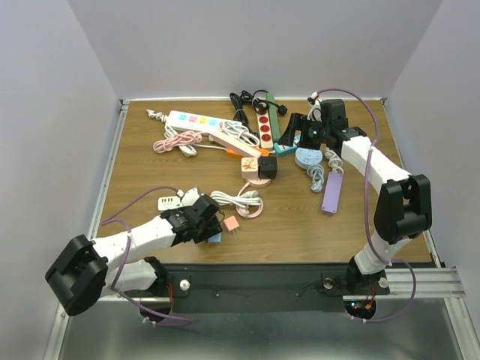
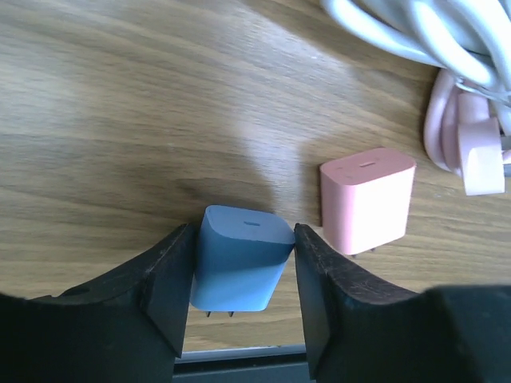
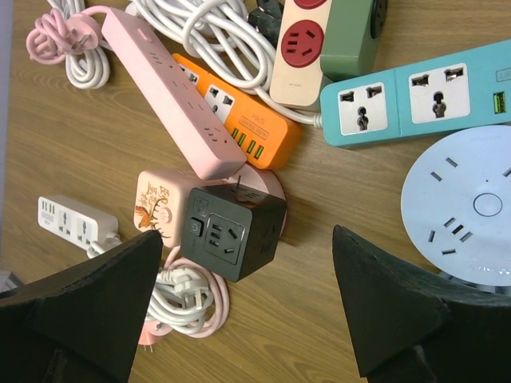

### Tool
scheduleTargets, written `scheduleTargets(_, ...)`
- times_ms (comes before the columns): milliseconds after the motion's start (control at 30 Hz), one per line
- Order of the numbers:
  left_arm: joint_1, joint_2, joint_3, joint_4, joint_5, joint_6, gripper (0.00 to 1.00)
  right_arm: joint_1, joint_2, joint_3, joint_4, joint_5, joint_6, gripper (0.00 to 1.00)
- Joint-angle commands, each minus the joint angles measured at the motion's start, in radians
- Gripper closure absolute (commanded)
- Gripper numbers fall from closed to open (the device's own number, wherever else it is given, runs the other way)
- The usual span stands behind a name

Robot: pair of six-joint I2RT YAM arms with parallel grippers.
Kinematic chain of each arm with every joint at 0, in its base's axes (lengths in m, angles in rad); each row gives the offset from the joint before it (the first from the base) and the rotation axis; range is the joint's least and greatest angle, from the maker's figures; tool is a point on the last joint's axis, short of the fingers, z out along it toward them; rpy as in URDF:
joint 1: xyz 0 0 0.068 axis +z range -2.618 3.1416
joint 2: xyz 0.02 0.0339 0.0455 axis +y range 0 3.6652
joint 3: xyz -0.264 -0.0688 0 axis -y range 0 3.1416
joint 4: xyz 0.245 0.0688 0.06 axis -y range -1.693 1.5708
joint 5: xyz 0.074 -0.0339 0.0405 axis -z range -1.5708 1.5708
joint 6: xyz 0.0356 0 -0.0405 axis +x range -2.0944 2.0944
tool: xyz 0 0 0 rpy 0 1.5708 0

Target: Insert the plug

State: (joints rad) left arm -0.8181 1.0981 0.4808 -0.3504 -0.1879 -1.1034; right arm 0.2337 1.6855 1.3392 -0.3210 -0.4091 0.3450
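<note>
Tabletop (image 1: 300,225) of brown wood fills the middle of the overhead view, with pale walls on three sides. You have bare wood down the left side and across the lower centre. The upper centre and upper right are crowded with power strips and coiled cables.

In the right wrist view, a teal strip (image 3: 415,100) lies at the upper right. A round white hub (image 3: 467,203) sits just below it, cut off by the right edge. A pink strip (image 3: 172,96) runs diagonally at the upper left, overlapping an orange strip (image 3: 239,116). A black cube socket (image 3: 231,231) sits at centre, with open wood below it. In the overhead view, a lilac strip (image 1: 333,192) lies alone at right of centre.

Your right gripper (image 3: 247,239) hangs above the table near the cube. Its fingers are spread wide and hold nothing.

Your left gripper (image 2: 243,235) is low at the lower left of the overhead view. Its fingers are closed against both sides of the blue plug (image 2: 239,263). The plug's prongs point toward the bottom of the left wrist frame, where the table's near edge runs close beneath them. A pink charger (image 2: 367,199) lies just to the plug's right, apart from it.
</note>
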Motion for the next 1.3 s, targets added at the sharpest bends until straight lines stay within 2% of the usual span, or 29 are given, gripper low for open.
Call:
scheduleTargets(0,-0.027,0.072,0.001,-0.006,0.044,0.06,0.49,-0.011,-0.015,-0.003,0.045,-0.025,0.005,0.09)
scheduleTargets(33,-0.032,0.08,0.007,-0.001,0.045,0.071,0.5,-0.011,-0.018,-0.003,0.045,-0.028,0.006,0.09)
scheduleTargets(133,-0.049,0.117,0.031,0.017,0.05,0.115,0.63,-0.01,-0.023,-0.006,0.045,-0.033,0.011,0.09)
scheduleTargets(167,-0.053,0.126,0.041,0.027,0.05,0.128,0.7,-0.011,-0.024,-0.006,0.043,-0.034,0.011,0.09)
scheduleTargets(267,-0.058,0.137,0.085,0.036,0.027,0.177,0.79,-0.011,-0.033,-0.011,0.043,-0.053,0.014,0.09)
scheduleTargets(367,-0.058,0.131,0.168,0.025,-0.033,0.241,0.98,-0.011,-0.046,-0.023,0.043,-0.074,0.017,0.09)
scheduleTargets(400,-0.058,0.129,0.183,0.024,-0.047,0.257,1.0,-0.011,-0.046,-0.028,0.042,-0.08,0.015,0.09)
scheduleTargets(633,-0.058,0.12,0.217,0.181,-0.07,0.422,1.0,-0.01,-0.047,-0.072,0.042,-0.229,-0.003,0.1)
scheduleTargets(833,-0.058,0.06,0.19,0.31,-0.055,0.572,1.0,-0.008,-0.047,-0.077,0.027,-0.479,-0.044,0.13)
scheduleTargets(900,-0.058,0.039,0.168,0.37,-0.035,0.611,1.0,0.013,-0.047,-0.074,0.004,-0.508,-0.079,0.16)
scheduleTargets(1100,-0.039,0.02,0.15,0.536,0.135,0.749,1.0,0.121,-0.026,-0.052,-0.093,-0.497,-0.182,0.22)
scheduleTargets(1167,-0.029,0.039,0.153,0.582,0.244,0.793,1.0,0.133,-0.017,-0.057,-0.096,-0.505,-0.189,0.33)
scheduleTargets(1267,-0.013,0.066,0.16,0.616,0.338,0.823,1.0,0.147,0.002,-0.049,-0.108,-0.517,-0.201,0.37)
